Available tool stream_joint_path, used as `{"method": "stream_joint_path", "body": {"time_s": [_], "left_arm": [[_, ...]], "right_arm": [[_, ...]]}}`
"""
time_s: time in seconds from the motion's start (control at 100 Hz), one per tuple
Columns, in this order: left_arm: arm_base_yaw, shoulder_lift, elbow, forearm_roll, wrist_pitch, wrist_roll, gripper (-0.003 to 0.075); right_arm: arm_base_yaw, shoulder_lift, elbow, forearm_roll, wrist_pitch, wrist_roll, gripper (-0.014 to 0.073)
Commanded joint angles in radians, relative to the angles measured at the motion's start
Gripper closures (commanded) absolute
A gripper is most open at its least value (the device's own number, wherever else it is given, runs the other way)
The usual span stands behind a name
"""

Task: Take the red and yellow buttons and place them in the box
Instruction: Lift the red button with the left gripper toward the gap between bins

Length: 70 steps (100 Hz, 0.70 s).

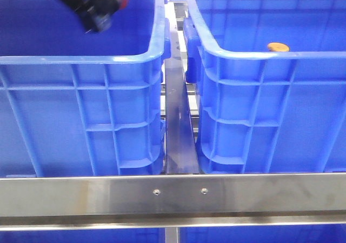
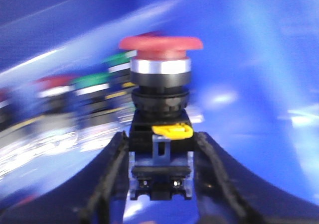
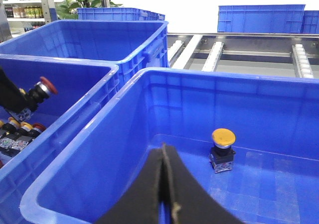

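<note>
The left gripper [image 2: 160,184] pinches the red mushroom pushbutton [image 2: 160,59] by its body, lifted at eleven o'clock over the left crate [image 1: 81,59] for carrying, while the yellow pushbutton [image 3: 223,149] already sits in the right crate [image 3: 99,184] ahead of the right gripper [image 3: 164,189], fingers pressed together.

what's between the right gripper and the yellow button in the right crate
Only bare blue crate floor, as the right wrist view shows. The shut right gripper hangs short of the yellow button.
</note>
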Motion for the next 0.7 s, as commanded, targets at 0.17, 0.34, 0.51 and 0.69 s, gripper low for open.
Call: {"method": "stream_joint_path", "body": {"time_s": [0.17,0.34,0.51,0.69], "left_arm": [[-0.007,-0.075,-0.031,-0.352,0.030,0.259,0.0532],[-0.007,-0.075,-0.031,-0.543,0.131,0.462,0.0532],[-0.007,-0.075,-0.031,-0.650,0.209,0.517,0.0532],[-0.007,-0.071,-0.031,-0.733,0.285,0.521,0.0532]], "right_arm": [[0.000,-0.001,-0.025,0.037,0.018,-0.004,0.0655],[0.000,-0.001,-0.025,0.037,0.018,-0.004,0.0655],[0.000,-0.001,-0.025,0.037,0.019,-0.004,0.0655],[0.000,-0.001,-0.025,0.047,0.024,-0.004,0.0655]]}}
